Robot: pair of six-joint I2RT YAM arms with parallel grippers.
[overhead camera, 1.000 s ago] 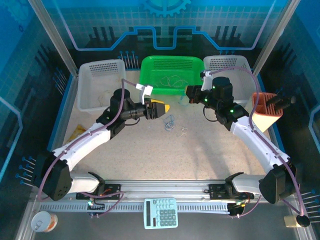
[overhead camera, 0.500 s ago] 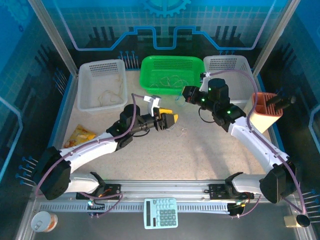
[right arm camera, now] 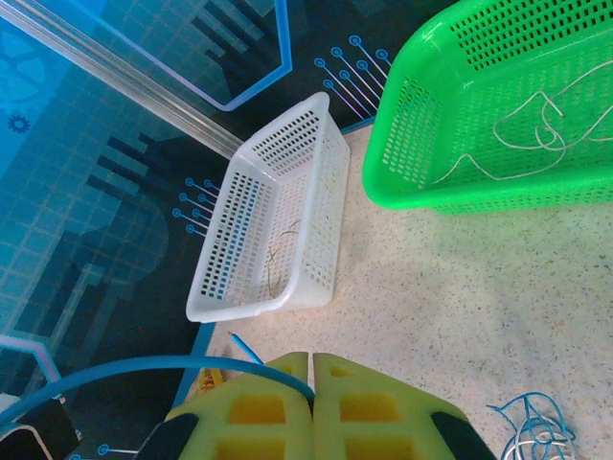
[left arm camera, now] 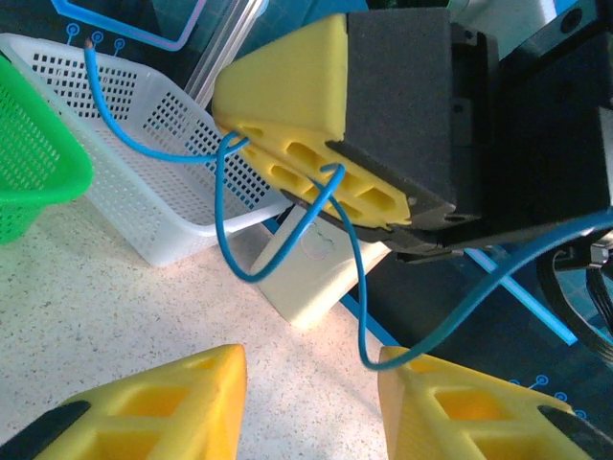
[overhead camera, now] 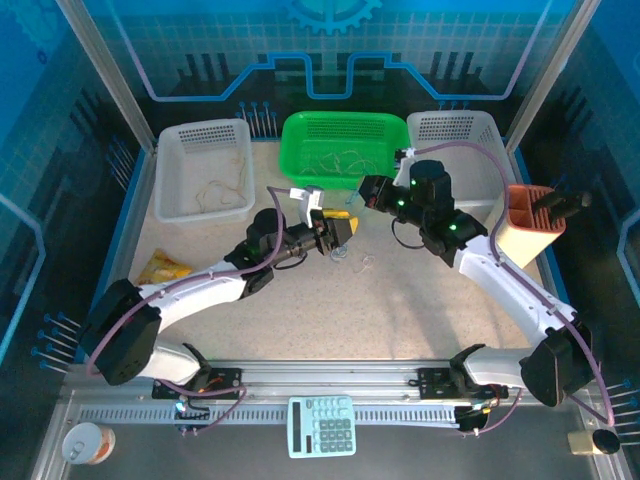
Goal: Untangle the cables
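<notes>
Since a second ago the left gripper (left arm camera: 311,407) has slid toward 3 o'clock. It's part-open with nothing pinched. The right gripper (right arm camera: 311,369) is clamped on a thin blue cable (right arm camera: 144,362), which droops roughly 1-to-7 o'clock toward the small blue-white tangle (overhead camera: 340,250) mid speckled table (overhead camera: 420,320). Thin whitish cords (overhead camera: 338,160) already lie in the green plastic basket (overhead camera: 345,122) at 12, so maybe halfway.

White arms (overhead camera: 510,285) with black joints, purple cables (overhead camera: 480,147), yellow claw fingers (right arm camera: 249,412)

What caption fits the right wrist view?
Right gripper shut on a blue cable, facing the green basket and white basket.
</notes>
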